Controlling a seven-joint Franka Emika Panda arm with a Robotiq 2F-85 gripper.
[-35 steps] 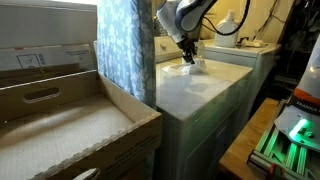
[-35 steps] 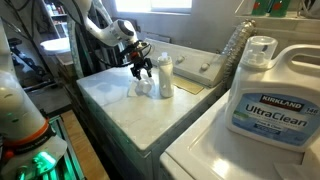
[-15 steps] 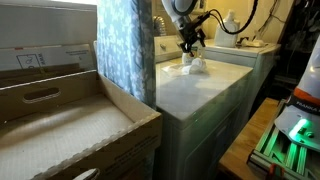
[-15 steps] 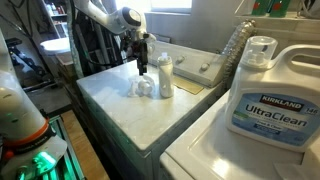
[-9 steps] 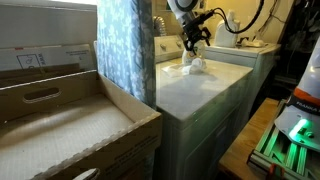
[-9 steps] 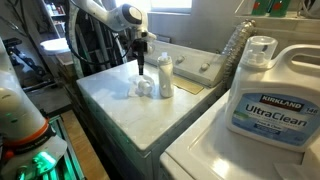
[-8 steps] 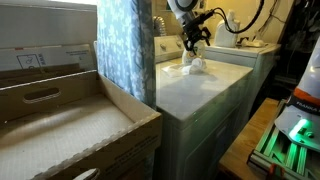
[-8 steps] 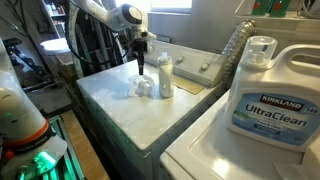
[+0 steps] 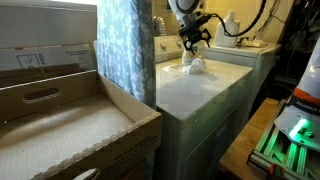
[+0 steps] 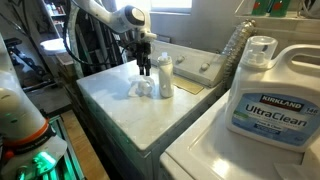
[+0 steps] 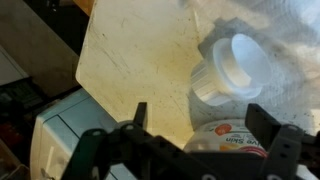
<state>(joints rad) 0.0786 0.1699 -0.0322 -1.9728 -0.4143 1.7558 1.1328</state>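
A small white bottle (image 10: 165, 76) with an orange-marked label stands upright on the pale speckled appliance top (image 10: 120, 105). A translucent white cup (image 10: 145, 89) lies on its side next to it. In the wrist view the cup (image 11: 232, 65) lies ahead with its mouth towards the camera, and the bottle's labelled top (image 11: 232, 137) shows at the bottom edge. My gripper (image 10: 143, 64) hangs open just above and beside both, holding nothing. In an exterior view the gripper (image 9: 194, 44) hovers over the pair (image 9: 192, 66). The black fingers (image 11: 262, 118) stand wide in the wrist view.
A big Kirkland detergent jug (image 10: 268, 95) fills the near right foreground. A clear plastic cap sits on it. A large cardboard box (image 9: 70, 120) and a blue patterned curtain (image 9: 125, 50) stand beside the appliance. The appliance top's edge (image 10: 110, 135) drops off in front.
The gripper has lifted away from the cup and bottle and turned about its wrist; over the last second it has only shifted slightly. Bottle and cup have stayed put.
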